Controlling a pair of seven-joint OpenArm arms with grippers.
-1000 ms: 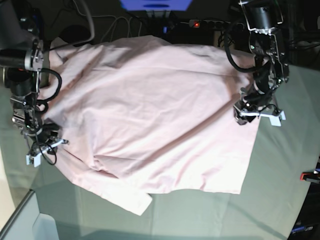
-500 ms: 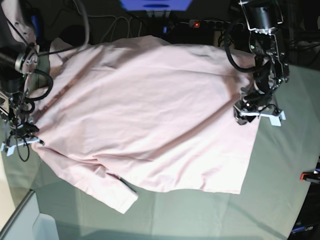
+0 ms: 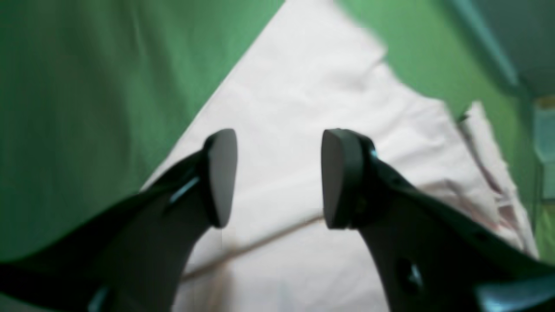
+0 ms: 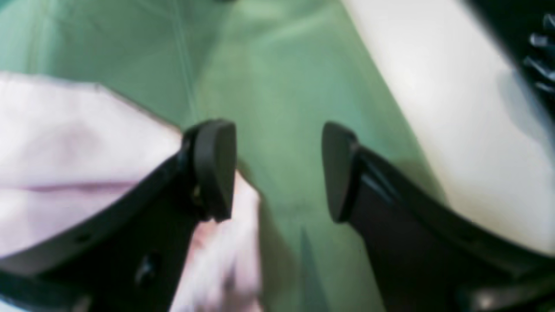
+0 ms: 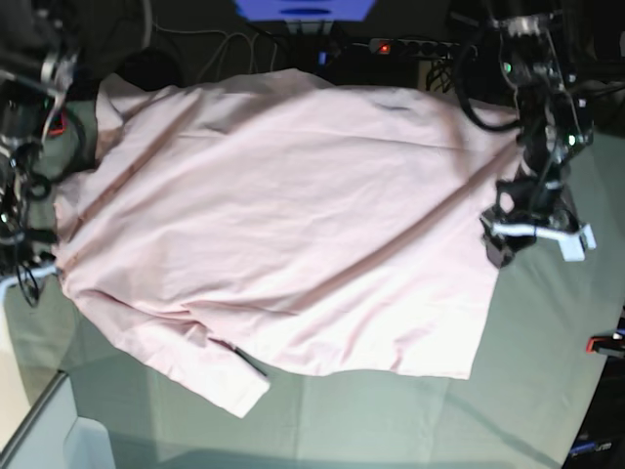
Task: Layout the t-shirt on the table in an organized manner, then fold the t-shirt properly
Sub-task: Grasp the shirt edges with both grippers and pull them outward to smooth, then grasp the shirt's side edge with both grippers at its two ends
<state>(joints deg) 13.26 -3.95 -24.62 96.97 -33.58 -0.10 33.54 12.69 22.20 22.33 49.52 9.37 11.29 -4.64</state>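
Your left gripper (image 5: 535, 237) has shifted right off the t-shirt (image 5: 283, 225) edge, jaws wide; your right gripper (image 4: 277, 173) has let go, jaws wide

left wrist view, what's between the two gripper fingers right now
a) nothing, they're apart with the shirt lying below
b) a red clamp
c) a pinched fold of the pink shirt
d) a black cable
a: the left gripper has its fingers spread with an empty gap, and the t-shirt lies flat beneath them on the table.
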